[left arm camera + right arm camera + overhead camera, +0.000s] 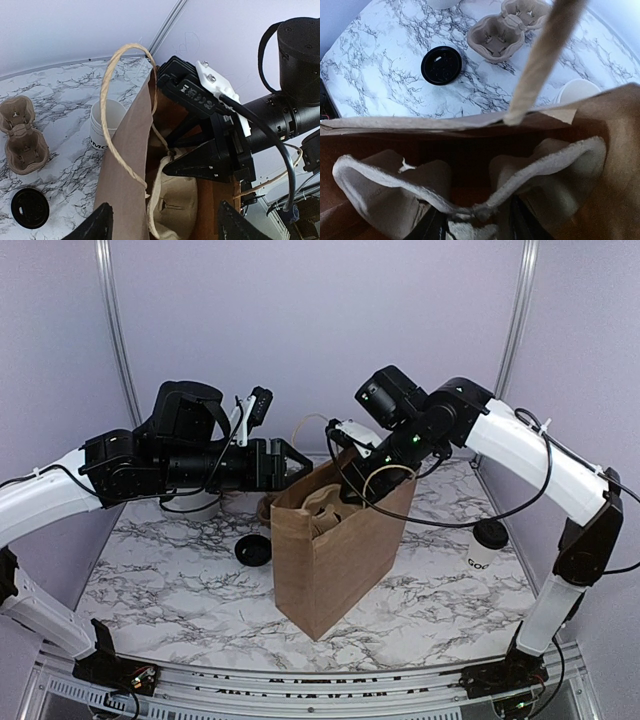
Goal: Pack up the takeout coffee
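Nearest you, the brown paper bag (335, 560) stands upright mid-table with its mouth open and a pulp cup carrier (395, 195) inside. The takeout coffee (488, 546) is outside the bag, well off to its right near the table's right edge. It is a small white paper cup, upright, with black lettering on its side and a black dome lid, and nothing touches it. A loose flat black lid (253, 550) lies left of the bag.

Your left gripper (165, 206) hangs at the bag's left rim, jaws spread wide and clamping nothing. Your right gripper (476, 226) is down in the bag's mouth with the carrier's ridge between its fingers; I cannot tell whether it pinches the ridge or stands loose.

Farther back sit a lidless white cup (107, 122) and a second carrier (22, 135). The tabletop (180, 580) is white marble pattern with grey veins. Pale lilac walls (320, 330) and metal posts (115, 330) close it in.
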Motion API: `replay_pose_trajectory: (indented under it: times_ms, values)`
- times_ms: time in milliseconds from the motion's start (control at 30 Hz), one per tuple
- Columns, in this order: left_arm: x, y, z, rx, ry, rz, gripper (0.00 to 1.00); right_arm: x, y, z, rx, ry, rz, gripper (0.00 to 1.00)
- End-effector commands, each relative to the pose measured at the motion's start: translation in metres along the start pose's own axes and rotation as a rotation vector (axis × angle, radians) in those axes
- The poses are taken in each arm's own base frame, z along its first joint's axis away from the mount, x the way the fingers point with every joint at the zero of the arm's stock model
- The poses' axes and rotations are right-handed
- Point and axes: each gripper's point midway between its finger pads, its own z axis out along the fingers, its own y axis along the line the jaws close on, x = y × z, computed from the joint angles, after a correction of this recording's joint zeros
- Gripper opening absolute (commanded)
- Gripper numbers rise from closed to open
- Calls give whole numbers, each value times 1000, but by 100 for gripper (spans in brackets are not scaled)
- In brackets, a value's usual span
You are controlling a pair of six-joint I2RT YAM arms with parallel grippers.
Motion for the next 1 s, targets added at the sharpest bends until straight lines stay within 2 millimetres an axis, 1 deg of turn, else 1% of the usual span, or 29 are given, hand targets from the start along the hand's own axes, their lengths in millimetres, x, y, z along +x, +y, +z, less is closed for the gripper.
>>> replay_pose_trajectory:
  times_ms: [0,233,433,567,700,967]
  values:
    - [-10,-6,-9,24,-38,11,72,-9,-2,-8,3,-24,9,43]
    - [-11,-7,-10,28,-39,7,72,-11,1,-11,-4,-32,5,52]
    - [-12,-8,-10,30,-41,4,72,-18,3,-20,-7,-65,3,55]
    - [-11,-8,-9,30,-40,4,72,-24,4,-29,-15,-101,6,57]
    - [-12,-9,-8,30,-40,2,72,-29,7,-39,-27,-135,6,61]
    - [-18,-12,-7,31,-51,22,73,-43,5,-63,-20,-233,5,75]
